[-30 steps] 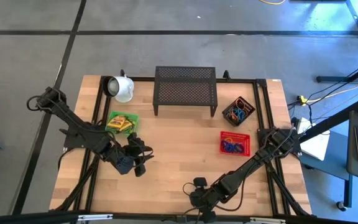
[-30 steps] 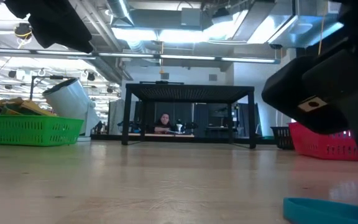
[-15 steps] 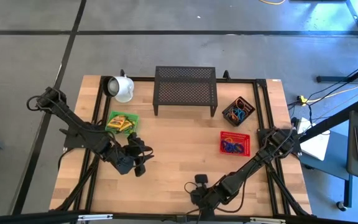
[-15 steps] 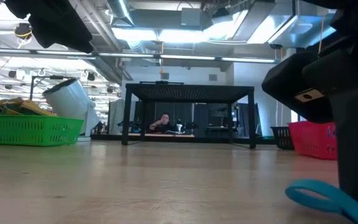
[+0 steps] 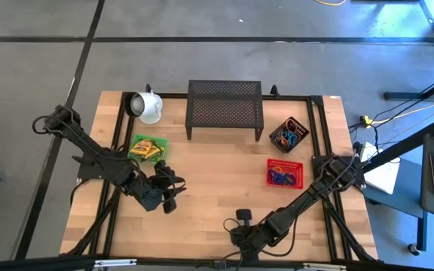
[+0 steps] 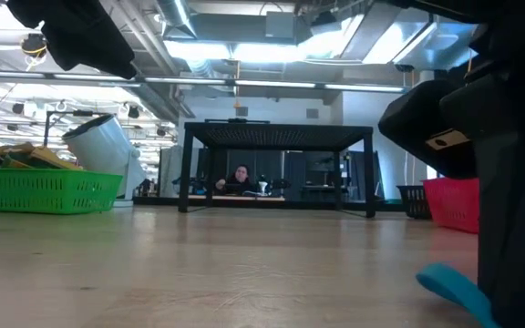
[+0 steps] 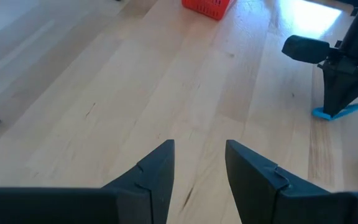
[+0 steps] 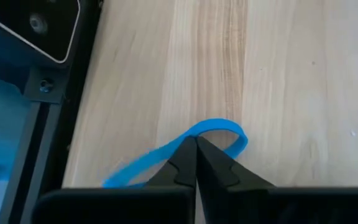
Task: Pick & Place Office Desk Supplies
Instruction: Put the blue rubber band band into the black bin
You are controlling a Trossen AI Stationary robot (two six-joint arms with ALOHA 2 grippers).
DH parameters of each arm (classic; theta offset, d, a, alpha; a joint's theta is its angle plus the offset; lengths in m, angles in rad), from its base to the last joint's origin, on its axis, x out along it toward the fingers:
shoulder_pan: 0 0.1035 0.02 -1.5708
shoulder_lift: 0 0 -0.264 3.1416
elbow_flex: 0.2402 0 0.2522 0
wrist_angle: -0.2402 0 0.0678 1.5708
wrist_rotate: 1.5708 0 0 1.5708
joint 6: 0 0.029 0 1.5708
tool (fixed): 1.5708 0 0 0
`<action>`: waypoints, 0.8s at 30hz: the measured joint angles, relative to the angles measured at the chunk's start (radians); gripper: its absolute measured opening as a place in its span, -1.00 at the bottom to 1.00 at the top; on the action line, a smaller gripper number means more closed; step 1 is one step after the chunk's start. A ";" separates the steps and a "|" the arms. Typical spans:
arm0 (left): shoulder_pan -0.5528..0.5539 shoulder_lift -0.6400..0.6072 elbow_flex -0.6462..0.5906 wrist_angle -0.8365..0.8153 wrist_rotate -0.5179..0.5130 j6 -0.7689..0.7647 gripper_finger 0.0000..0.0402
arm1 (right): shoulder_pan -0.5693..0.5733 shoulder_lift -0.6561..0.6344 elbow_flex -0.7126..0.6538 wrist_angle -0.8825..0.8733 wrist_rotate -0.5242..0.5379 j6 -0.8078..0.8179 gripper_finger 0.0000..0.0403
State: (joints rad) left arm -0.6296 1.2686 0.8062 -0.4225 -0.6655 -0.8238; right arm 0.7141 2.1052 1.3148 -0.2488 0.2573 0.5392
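A blue rubber band lies close to the table's near edge, and my right gripper is shut on it; the band also shows in the left wrist view and the low view. In the high view my right gripper stands at the near edge, right of centre. My left gripper hangs open over bare wood at the table's left middle with nothing between its fingers. My right gripper pinches the blue rubber band between its two fingertips, partway along the loop. The fingers come from above, slanting down. A curved end of the band sticks out past the tips, and the other end trails on the wood.
A green basket with crayon boxes and a white mug sit at the far left. The black mesh rack stands at the far middle. A red basket and a black basket, both holding bands, sit at the right.
My right gripper has shut on the blue band and tipped a little while moving a short way sideways. The band, flat on the wood a second ago, is now bunched up, with one end raised at the fingers.
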 joint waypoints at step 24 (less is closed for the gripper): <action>0.000 0.000 0.000 0.000 -0.017 0.000 -0.32 | -0.009 -0.137 -0.002 0.024 0.304 -0.058 -1.00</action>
State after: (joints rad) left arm -0.6296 1.2686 0.8059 -0.4225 -0.6830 -0.8238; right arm 0.7052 1.9680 1.3132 -0.2249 0.5618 0.4813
